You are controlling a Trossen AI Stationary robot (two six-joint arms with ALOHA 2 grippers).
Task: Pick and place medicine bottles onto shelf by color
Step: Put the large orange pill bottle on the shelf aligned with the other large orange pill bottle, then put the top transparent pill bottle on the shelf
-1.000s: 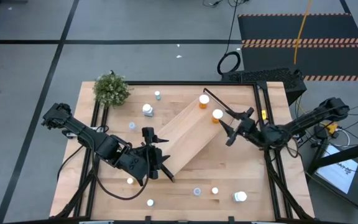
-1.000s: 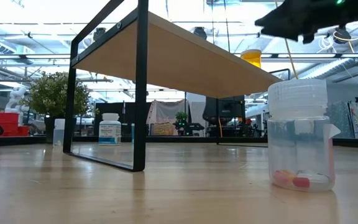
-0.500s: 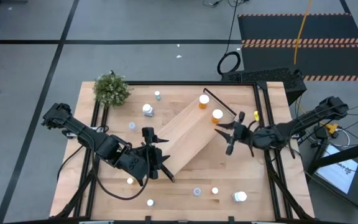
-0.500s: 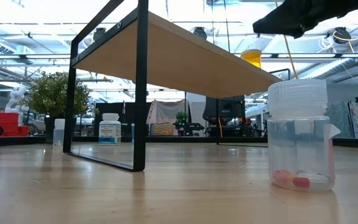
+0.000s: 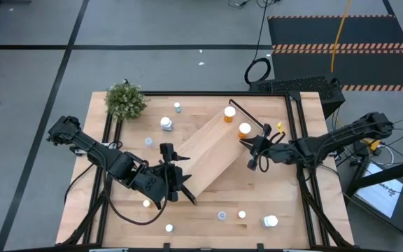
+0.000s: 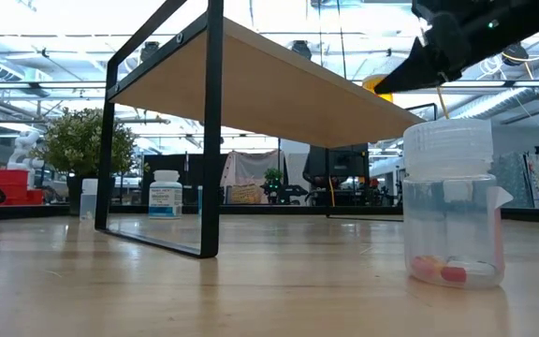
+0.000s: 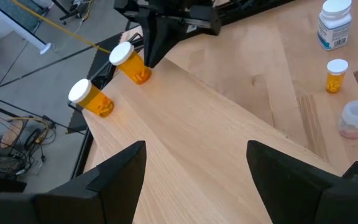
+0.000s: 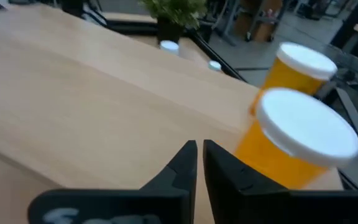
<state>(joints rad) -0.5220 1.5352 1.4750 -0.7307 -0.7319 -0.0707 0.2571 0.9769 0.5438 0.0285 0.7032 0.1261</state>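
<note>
The shelf, a long light-wood board on black brackets, stands slantwise on the table. Two orange medicine bottles with white caps stand on its far-right end, one farther off and one nearer. My right gripper is shut, its fingertips low over the board right beside the nearer bottle. My left gripper waits open over the shelf's near-left end, its fingers apart above the board. My right gripper's shut fingers slant down from the table's right side, next to the side of the nearer orange bottle. I cannot tell whether they touch it. The bottle stands upright on the shelf.
Several small bottles stand loose on the table: a larger white one and pale ones at the far left, more along the near edge, such as a white one. A clear bottle stands close to the low camera. A green plant sits at the far-left corner.
My right gripper has shut its fingers, which stood wide apart a second ago. It has turned and drawn a little toward the nearer orange bottle. Both orange bottles have stayed where they were on the shelf.
</note>
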